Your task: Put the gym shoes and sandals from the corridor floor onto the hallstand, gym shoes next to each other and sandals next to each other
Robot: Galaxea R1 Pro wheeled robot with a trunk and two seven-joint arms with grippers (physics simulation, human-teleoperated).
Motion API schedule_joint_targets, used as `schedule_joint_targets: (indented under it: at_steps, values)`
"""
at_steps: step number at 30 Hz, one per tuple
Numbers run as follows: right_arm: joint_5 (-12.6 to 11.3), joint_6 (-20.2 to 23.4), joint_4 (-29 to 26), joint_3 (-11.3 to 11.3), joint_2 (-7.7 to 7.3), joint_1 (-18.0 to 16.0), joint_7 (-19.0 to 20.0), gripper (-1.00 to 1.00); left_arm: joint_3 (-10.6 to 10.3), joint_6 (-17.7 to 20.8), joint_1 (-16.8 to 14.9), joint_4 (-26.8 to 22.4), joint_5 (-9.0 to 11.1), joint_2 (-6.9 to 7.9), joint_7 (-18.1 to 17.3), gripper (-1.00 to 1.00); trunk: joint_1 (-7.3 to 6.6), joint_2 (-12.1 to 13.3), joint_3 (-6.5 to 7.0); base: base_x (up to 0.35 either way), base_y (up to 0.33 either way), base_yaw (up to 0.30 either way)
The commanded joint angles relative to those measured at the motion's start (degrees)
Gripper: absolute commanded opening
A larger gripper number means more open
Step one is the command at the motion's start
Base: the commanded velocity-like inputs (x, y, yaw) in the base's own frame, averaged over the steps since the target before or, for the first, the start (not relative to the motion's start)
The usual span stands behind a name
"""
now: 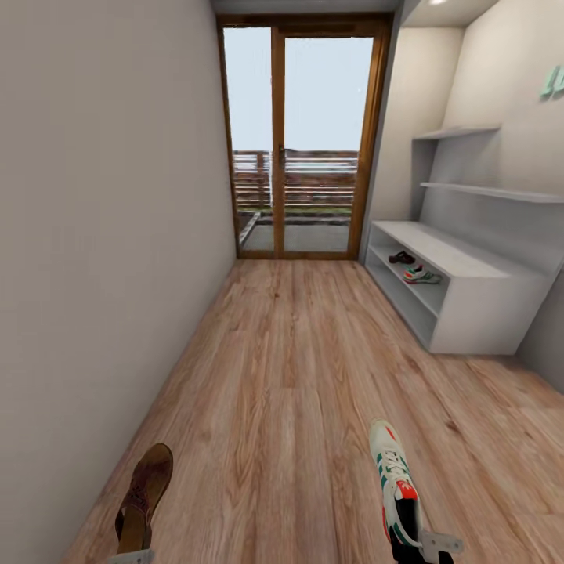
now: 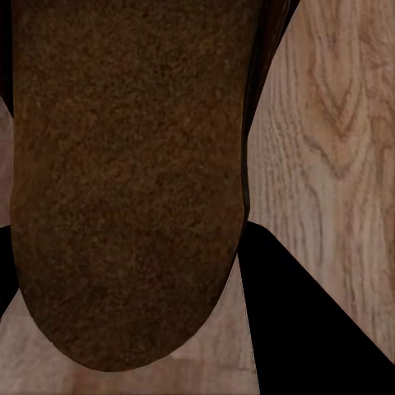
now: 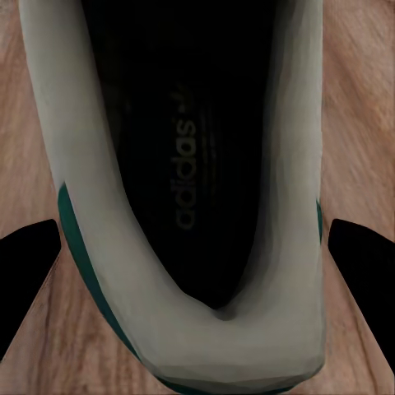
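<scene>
Carrying a sandal (image 1: pixel 143 497) in my left hand (image 1: pixel 129 558) and a sneaker (image 1: pixel 395 479) in my right hand (image 1: pixel 423 548), each pinched by the heel, well short of the shoe rack (image 1: pixel 470 305) where their mates sit; either long shoe could swing loose and drop.

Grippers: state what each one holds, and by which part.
Left gripper: sandal, heel end. Right gripper: gym shoe, heel end.
</scene>
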Motion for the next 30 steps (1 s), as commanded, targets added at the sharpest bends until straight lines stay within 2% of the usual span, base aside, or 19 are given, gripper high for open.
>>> schedule_joint_targets:
  at_steps: [1, 30]
  values:
    - [0.2, -0.2, 0.0, -0.4, 0.0, 0.0, 0.1, -1.0, 0.5, -0.2, -0.1, 0.0, -0.4, -0.02, -0.4, -1.0, 0.02, 0.0, -0.05, 0.338, 0.0, 0.0]
    - [0.2, -0.2, 0.0, -0.4, -0.01, 0.0, 0.1, -1.0, 0.5, -0.2, -0.1, 0.0, -0.4, 0.0, -0.4, -1.0, 0.02, 0.0, -0.05, 0.338, 0.0, 0.0]
